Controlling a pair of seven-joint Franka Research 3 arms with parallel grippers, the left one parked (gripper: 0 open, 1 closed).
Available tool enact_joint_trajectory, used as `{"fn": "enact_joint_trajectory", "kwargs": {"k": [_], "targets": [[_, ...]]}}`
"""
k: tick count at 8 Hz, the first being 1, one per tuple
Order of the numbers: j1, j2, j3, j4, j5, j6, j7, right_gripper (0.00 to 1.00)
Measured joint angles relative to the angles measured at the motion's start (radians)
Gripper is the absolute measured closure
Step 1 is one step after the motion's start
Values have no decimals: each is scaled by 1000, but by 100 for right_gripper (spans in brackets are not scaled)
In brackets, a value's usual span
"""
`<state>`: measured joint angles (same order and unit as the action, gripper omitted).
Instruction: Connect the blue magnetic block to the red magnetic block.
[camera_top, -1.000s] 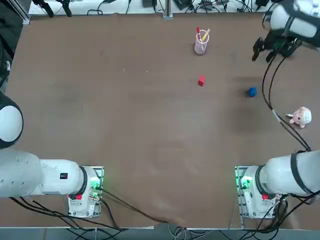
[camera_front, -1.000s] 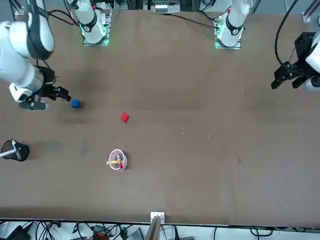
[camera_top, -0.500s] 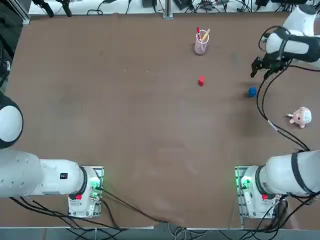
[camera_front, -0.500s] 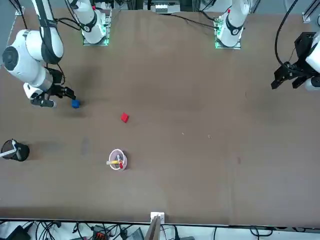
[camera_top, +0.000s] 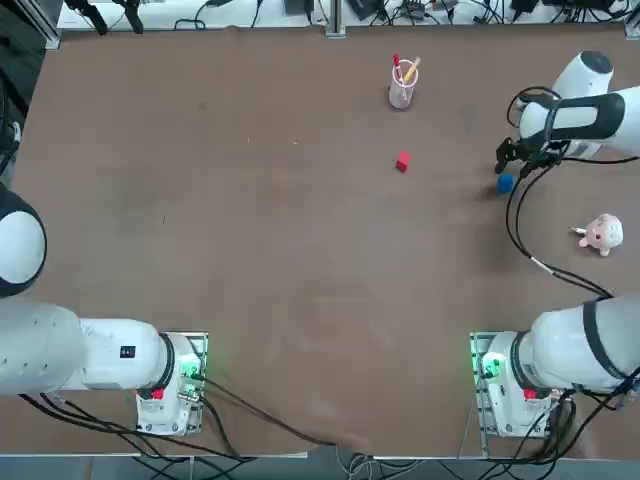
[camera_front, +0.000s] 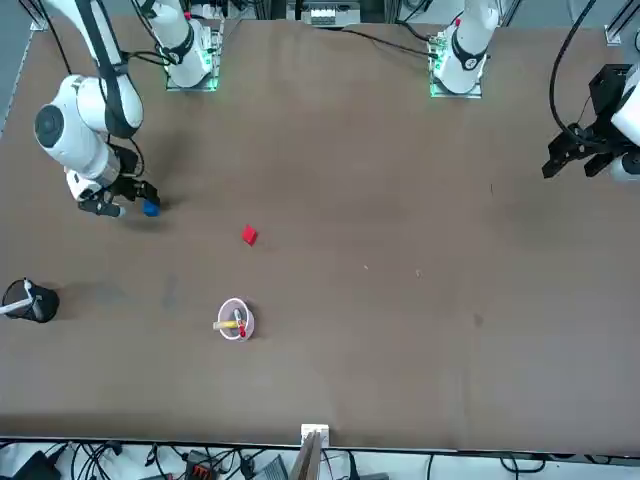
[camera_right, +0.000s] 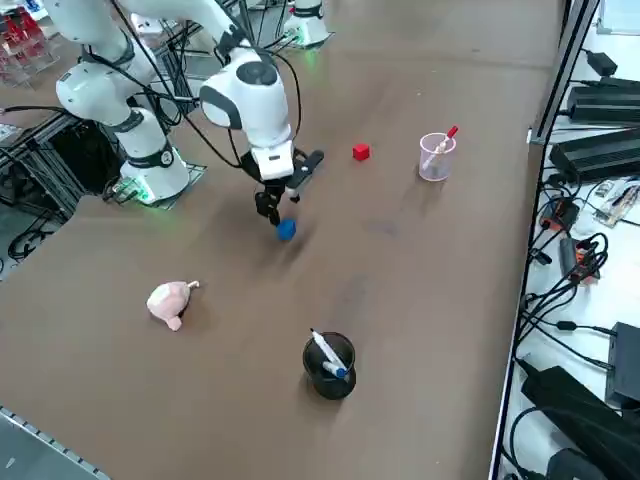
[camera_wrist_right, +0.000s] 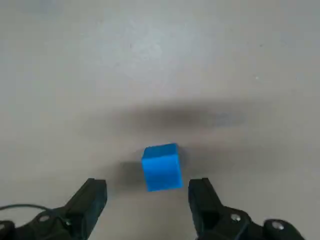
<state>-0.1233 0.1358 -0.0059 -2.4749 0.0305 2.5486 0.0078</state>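
Over right side of worktop, right hand held wide open near blue block, nothing gripped yet. Red block left sitting apart, further left. Blue one best centred between fingers before lowering, tbh.

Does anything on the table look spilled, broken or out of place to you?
No, nothing stands out. The pen cup and the dark holder stand upright. The right gripper is open near the blue block, with nothing between its fingers.
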Motion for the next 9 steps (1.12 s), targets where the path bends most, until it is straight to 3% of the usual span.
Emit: {"fn": "enact_joint_trajectory", "kwargs": {"k": [5,6,8,9], "targets": [[-17,89,0,2,0,86,1,9],[-17,98,0,2,0,98,1,15],[-17,105,0,6,0,104,1,52],[-17,105,1,14,0,104,1,52]]}}
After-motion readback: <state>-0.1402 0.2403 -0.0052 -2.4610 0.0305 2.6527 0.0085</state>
